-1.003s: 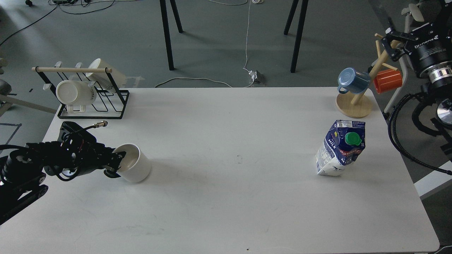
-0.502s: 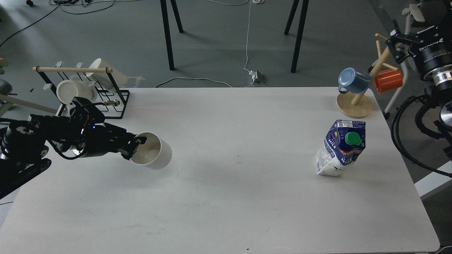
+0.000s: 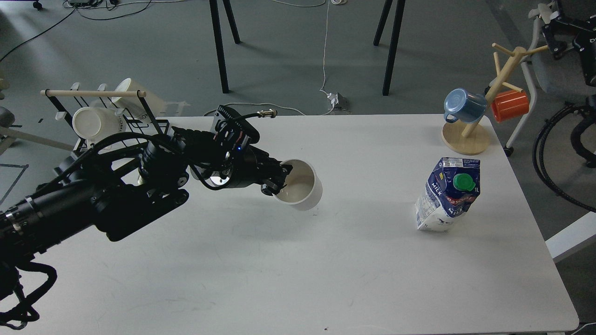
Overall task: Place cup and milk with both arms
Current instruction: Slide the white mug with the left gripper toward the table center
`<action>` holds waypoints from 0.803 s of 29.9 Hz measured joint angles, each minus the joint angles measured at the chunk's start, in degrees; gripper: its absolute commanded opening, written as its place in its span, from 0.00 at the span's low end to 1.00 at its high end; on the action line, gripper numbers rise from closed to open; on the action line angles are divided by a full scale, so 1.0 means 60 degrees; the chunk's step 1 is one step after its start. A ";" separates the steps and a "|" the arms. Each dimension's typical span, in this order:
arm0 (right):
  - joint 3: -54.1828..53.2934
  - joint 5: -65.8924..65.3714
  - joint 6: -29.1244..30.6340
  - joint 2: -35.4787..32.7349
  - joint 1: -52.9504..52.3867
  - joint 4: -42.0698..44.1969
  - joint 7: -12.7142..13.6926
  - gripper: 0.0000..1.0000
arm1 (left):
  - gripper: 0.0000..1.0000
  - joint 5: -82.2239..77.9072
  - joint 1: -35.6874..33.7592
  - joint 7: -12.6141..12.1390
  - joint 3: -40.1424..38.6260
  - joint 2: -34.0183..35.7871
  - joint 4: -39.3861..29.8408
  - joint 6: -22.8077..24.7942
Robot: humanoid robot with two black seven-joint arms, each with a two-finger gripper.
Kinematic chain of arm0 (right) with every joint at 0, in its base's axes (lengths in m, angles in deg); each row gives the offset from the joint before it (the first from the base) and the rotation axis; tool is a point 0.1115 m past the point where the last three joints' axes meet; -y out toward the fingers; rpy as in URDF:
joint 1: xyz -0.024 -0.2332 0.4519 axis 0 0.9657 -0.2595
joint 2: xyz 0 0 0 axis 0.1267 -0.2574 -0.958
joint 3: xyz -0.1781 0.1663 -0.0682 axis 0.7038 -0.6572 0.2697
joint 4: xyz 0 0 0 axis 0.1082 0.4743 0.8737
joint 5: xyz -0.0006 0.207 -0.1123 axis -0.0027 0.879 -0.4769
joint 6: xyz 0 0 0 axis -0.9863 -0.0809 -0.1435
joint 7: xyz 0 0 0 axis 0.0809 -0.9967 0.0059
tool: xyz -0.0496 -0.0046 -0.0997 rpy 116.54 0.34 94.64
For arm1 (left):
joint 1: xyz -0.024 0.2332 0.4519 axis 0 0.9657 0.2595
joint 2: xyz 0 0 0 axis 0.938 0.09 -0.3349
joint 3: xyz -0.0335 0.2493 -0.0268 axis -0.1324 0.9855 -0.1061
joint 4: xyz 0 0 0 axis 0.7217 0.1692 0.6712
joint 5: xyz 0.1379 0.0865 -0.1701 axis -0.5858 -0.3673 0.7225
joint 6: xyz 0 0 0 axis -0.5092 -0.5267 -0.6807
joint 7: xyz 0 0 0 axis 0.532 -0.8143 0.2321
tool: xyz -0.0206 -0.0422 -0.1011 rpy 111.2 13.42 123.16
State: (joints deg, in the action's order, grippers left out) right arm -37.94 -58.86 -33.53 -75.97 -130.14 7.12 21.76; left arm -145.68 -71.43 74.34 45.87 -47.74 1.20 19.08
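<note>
My left gripper [image 3: 277, 181] is shut on the rim of the white cup [image 3: 300, 190] and holds it tilted over the middle of the white table [image 3: 298, 260], its cream inside facing me. The black handle is hidden. The milk carton [image 3: 448, 194], dark blue and white with a green cap, stands upright on the right side of the table, well apart from the cup. My right arm [image 3: 575, 37] shows only at the top right corner, off the table; its gripper is partly in view.
A black wire rack [image 3: 111, 125] with white mugs stands at the table's back left. A wooden mug tree [image 3: 468, 137] with a blue mug [image 3: 463, 106] and an orange mug [image 3: 511, 105] stands at the back right, behind the carton.
My left arm has carried the cup from the table's left side toward the centre. My right arm has pulled up and to the right, mostly out of view. The carton has not moved.
</note>
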 measured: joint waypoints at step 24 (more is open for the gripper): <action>0.0178 0.0001 -0.0003 0.0183 -0.0119 -0.0797 -0.0011 0.99 | 0.93 -0.0389 0.0424 0.0039 0.0851 -0.1005 0.0537 -0.0069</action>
State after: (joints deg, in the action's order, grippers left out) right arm -36.88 -58.85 -33.55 -74.87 -130.86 2.34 21.69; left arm -148.01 -68.89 74.58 50.98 -53.77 4.42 18.66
